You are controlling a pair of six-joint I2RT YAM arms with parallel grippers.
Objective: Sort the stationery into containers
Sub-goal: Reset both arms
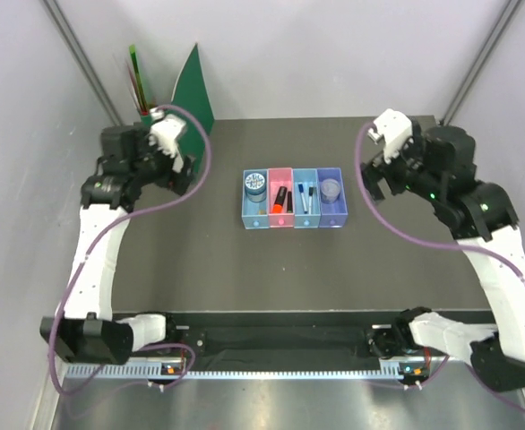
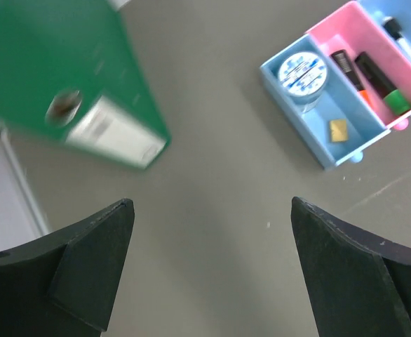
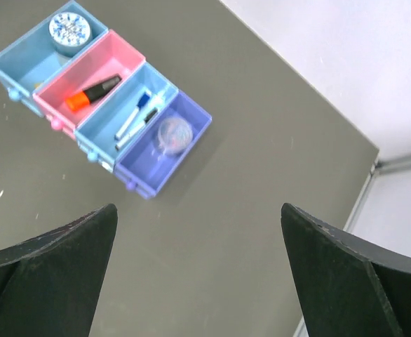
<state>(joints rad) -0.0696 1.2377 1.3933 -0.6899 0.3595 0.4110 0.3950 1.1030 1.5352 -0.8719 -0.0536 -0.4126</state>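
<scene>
Top view: I see four trays (image 1: 281, 220) mid-frame on bench (image 1: 200, 260), with bluish disc (image 1: 255, 184), highlighter (image 1: 279, 201), pen (image 1: 305, 197), clear disc (image 1: 331, 189) inside.
Left wrist: left tool (image 2: 211, 210) released, empty, trays upper right.
Right wrist: right tool (image 3: 197, 210) released, empty, trays upper left.

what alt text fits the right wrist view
Four trays in a row on a dark table: blue tray with a bluish disc, pink tray with an orange-and-black highlighter, light blue tray with pens, purple tray with a clear disc. The right claw hangs open at the bottom edge.
</scene>
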